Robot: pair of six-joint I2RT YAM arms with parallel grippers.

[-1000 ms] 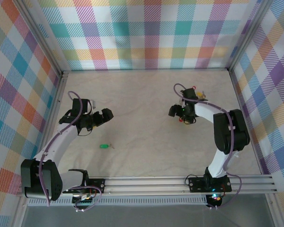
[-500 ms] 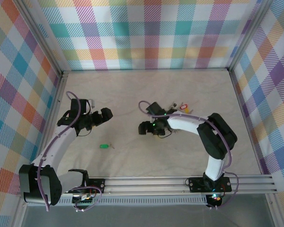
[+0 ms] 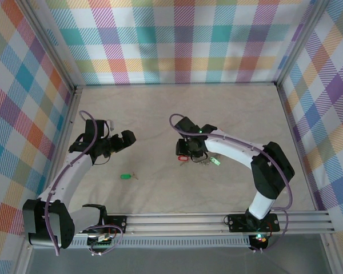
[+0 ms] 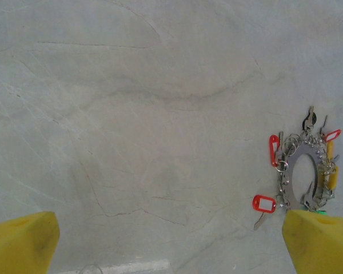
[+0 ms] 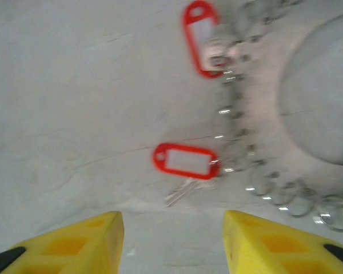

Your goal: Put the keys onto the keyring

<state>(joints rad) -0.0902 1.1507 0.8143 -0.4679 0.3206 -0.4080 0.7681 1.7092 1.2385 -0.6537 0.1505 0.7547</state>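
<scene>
Well to the left of the keyring (image 3: 202,160), the left claw (image 3: 123,140) hangs over the bare table (image 3: 160,108), its yellow fingers (image 4: 23,242) spread wide with nothing between them. A lone green-tagged key (image 3: 126,176) lies flat on the table, also left of the keyring and nearer the arm bases, apart from everything else. The right claw (image 3: 186,150) sits just at the keyring's left edge. Its fingers stand partly apart, with only table surface in the gap and no grip on anything. Right in front of that gap lies a red-tagged key (image 5: 186,161), hanging off the left side of the keyring. The keyring itself rests flat on the table, fringed all round with small rings and keys with red, yellow and green tags.
</scene>
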